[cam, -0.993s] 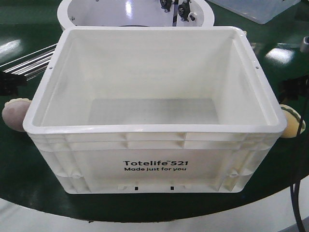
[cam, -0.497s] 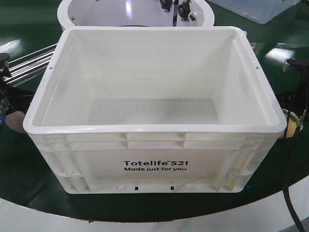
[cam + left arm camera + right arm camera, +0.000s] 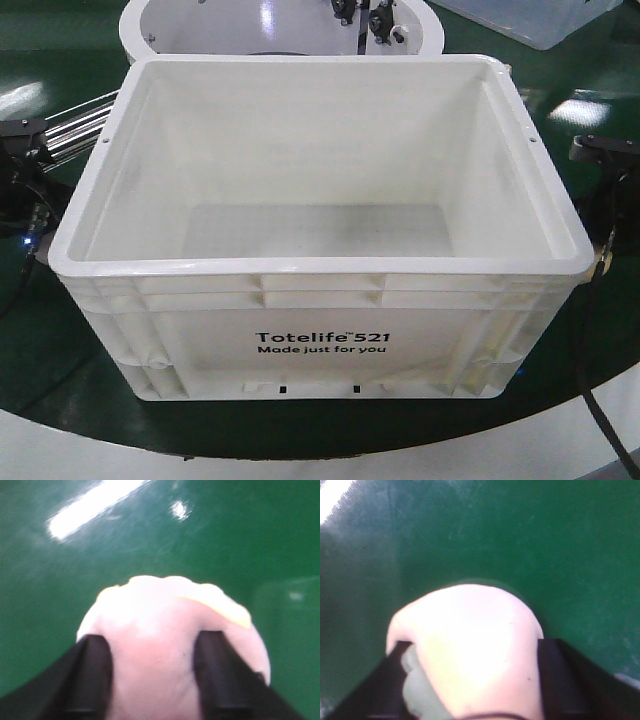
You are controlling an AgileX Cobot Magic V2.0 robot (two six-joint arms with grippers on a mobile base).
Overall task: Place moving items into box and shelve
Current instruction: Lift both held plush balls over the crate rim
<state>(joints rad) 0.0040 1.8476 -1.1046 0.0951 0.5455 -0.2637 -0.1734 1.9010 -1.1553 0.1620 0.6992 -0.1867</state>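
Now | step: grasp, lift | left jaws pinch pinkish toy, right jaws pinch pale-yellow toy, probably firmly, views blurred | both outside box, over counter | advice: clear rim before swinging inward

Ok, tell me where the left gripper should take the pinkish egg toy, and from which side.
Pinch the pinkish egg toy across its rounded middle, clear of the cream-yellow cap, coming straight down from above. It lies on the green table with both flanks free, and the fingers of the left gripper flank it there.
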